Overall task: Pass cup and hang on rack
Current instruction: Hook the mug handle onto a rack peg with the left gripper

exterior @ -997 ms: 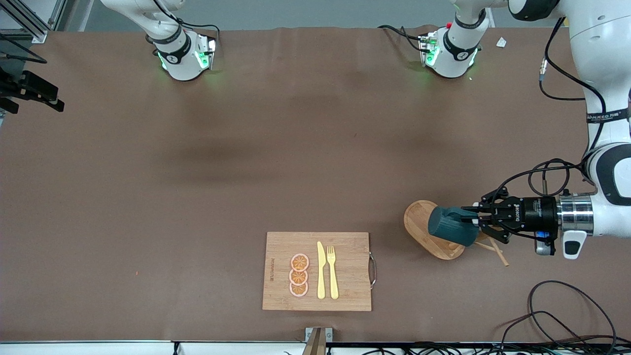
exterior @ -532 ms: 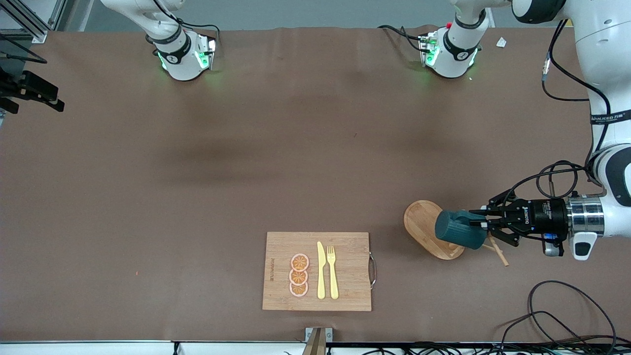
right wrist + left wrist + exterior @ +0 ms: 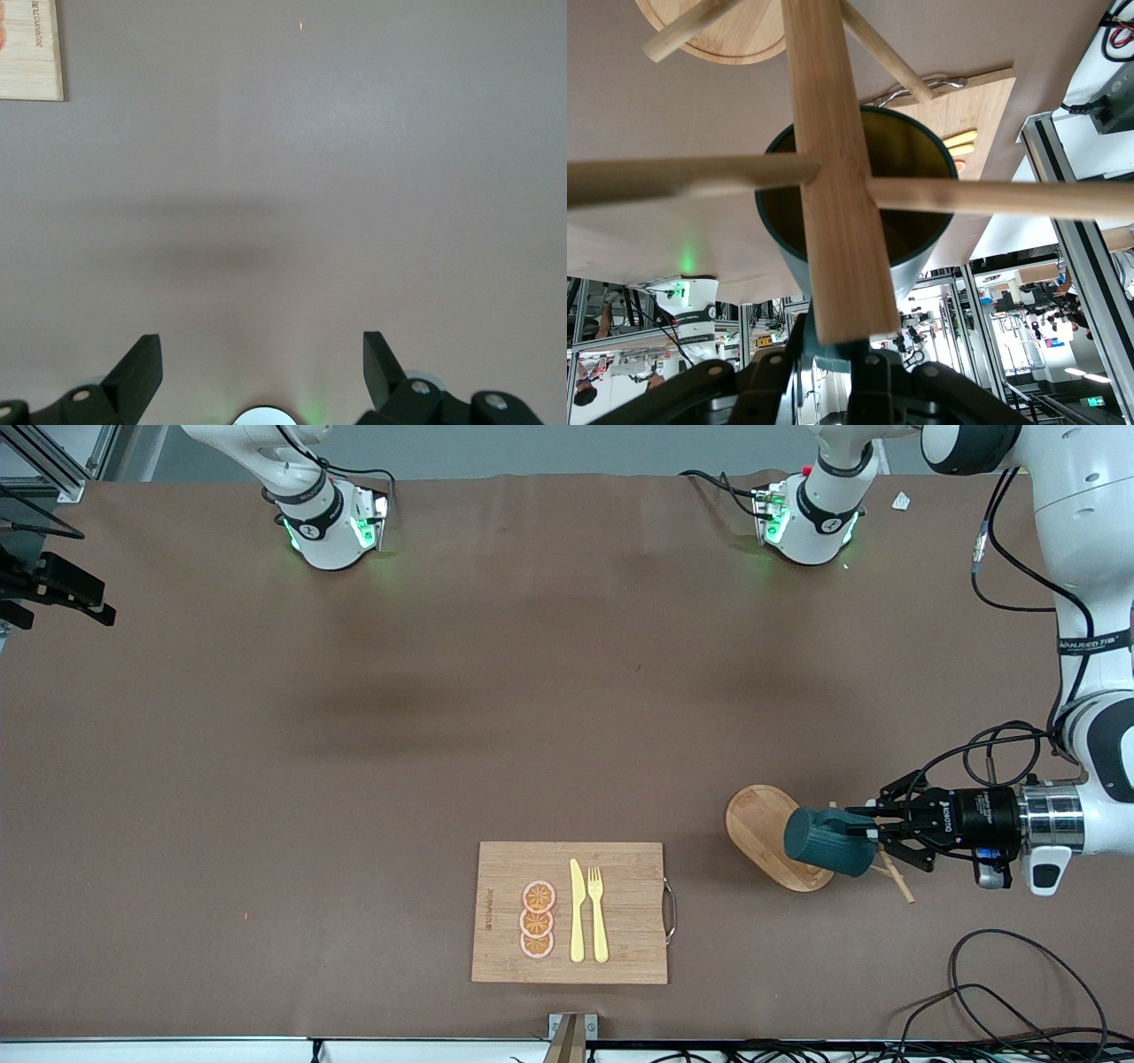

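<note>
The dark teal cup (image 3: 824,841) lies on its side in the air, its closed bottom toward the right arm's end of the table. My left gripper (image 3: 864,834) is shut on it at the mouth end, over the edge of the rack's oval base (image 3: 757,833). In the left wrist view the rack's post (image 3: 824,177) and two pegs cross in front of the cup's mustard-yellow inside (image 3: 908,168), just above my left gripper (image 3: 831,359). I cannot tell whether the cup touches a peg. My right gripper (image 3: 261,359) is open and empty over bare table, waiting.
A bamboo cutting board (image 3: 571,912) with orange slices, a yellow knife and a fork lies near the front edge. Its corner shows in the right wrist view (image 3: 27,49). A peg tip (image 3: 897,879) sticks out beside the cup. Loose cables (image 3: 1019,992) lie at the left arm's end.
My left gripper has drawn back a little toward the left arm's end of the table with the cup, from over the base to over its edge. The rack has not moved.
</note>
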{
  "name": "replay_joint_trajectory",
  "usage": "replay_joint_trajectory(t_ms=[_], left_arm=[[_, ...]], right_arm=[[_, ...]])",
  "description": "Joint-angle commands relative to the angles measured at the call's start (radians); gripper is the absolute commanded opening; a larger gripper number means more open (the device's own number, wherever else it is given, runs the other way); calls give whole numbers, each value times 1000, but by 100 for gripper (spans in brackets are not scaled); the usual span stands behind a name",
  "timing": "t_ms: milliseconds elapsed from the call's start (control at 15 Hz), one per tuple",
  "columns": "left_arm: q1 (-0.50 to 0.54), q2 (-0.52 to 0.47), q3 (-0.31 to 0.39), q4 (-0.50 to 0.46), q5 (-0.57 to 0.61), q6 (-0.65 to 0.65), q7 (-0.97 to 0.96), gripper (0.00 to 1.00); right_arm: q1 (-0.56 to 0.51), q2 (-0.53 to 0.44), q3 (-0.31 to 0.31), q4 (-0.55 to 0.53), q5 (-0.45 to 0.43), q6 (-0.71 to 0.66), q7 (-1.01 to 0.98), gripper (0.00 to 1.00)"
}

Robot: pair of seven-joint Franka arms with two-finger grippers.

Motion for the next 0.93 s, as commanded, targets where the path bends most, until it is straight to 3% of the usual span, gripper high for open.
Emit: replay_joint_trajectory(t_ms=[0, 199, 864], left_arm=[[10, 9, -8, 13, -24, -12, 20, 72], [10, 8, -8, 16, -24, -10, 13, 99], [-28, -67, -8, 28, -4, -12, -18, 100]], right_arm=[[4, -17, -3, -18, 0, 3, -11, 100], [4, -17, -3, -18, 0, 3, -11, 100], [4, -17, -3, -18, 0, 3, -11, 100]])
